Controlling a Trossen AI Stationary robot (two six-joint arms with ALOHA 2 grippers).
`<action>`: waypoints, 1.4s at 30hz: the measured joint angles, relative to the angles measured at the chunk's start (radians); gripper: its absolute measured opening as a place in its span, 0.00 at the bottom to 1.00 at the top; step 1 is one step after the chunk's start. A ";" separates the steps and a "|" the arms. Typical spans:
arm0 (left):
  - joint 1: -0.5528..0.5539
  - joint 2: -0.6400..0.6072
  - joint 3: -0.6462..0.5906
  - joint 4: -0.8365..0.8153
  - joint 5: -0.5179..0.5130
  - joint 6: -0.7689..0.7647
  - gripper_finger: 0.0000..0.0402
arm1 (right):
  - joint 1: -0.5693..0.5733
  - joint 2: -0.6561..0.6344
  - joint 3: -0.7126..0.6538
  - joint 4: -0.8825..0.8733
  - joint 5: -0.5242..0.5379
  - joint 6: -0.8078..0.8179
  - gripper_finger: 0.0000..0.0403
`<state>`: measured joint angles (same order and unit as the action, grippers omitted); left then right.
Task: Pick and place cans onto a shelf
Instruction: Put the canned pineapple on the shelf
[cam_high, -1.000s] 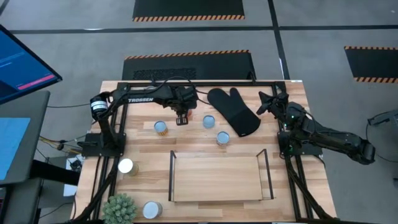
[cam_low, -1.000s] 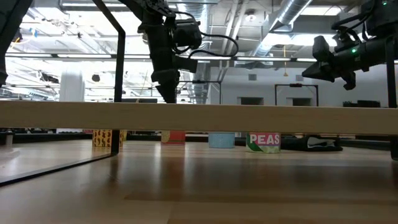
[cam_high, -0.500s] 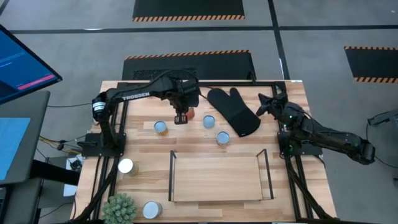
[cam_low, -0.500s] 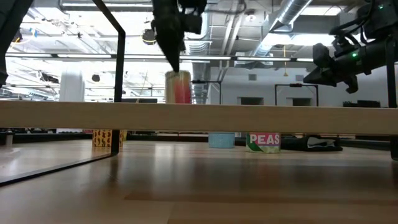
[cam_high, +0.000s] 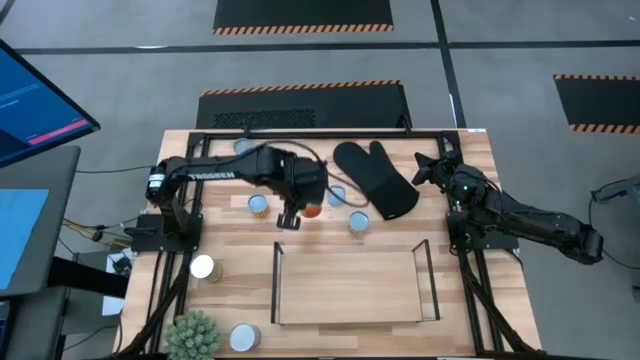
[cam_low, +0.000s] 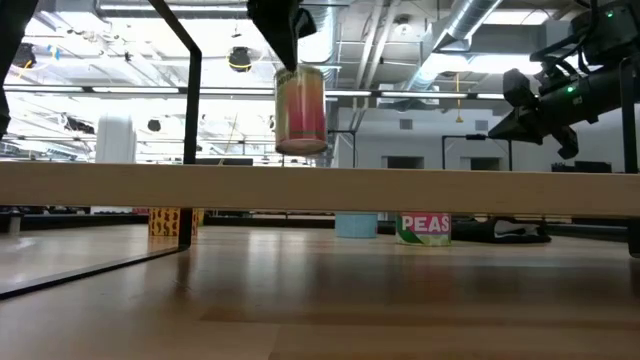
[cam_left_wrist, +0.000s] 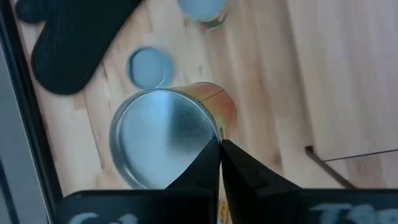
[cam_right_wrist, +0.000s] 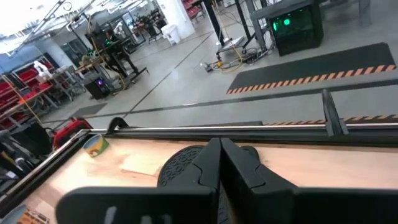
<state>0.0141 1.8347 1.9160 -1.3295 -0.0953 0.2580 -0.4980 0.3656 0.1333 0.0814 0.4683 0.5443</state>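
Low view: the left gripper (cam_low: 287, 62) clamps the red-yellow labelled round tin (cam_low: 300, 108) by its rim, hanging below; that thin edge-hold could slip.

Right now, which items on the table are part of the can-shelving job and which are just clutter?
Job:
- red-yellow labelled can, lifted clear of the table by the left gripper
- other small round tins, e.g. blue-grey-topped tin, white-topped tin
- low wire-framed shelf with light wood base

Clutter:
- black oven mitt
- small green plant

Right gripper waits beside the mitt.
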 joint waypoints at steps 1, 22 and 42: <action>-0.014 0.000 0.000 0.001 -0.006 -0.008 0.00 | 0.000 0.000 0.000 0.000 0.000 -0.001 0.08; -0.131 -0.001 0.000 -0.001 -0.044 -0.218 0.00 | 0.000 -0.001 0.000 -0.107 -0.053 -0.047 0.08; -0.340 -0.002 -0.005 0.018 -0.102 -0.450 0.00 | -0.001 0.000 0.000 -0.283 -0.366 0.122 0.08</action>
<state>-0.3261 1.8328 1.9110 -1.3113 -0.1974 -0.1916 -0.4992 0.3656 0.1333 -0.2020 0.1020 0.6662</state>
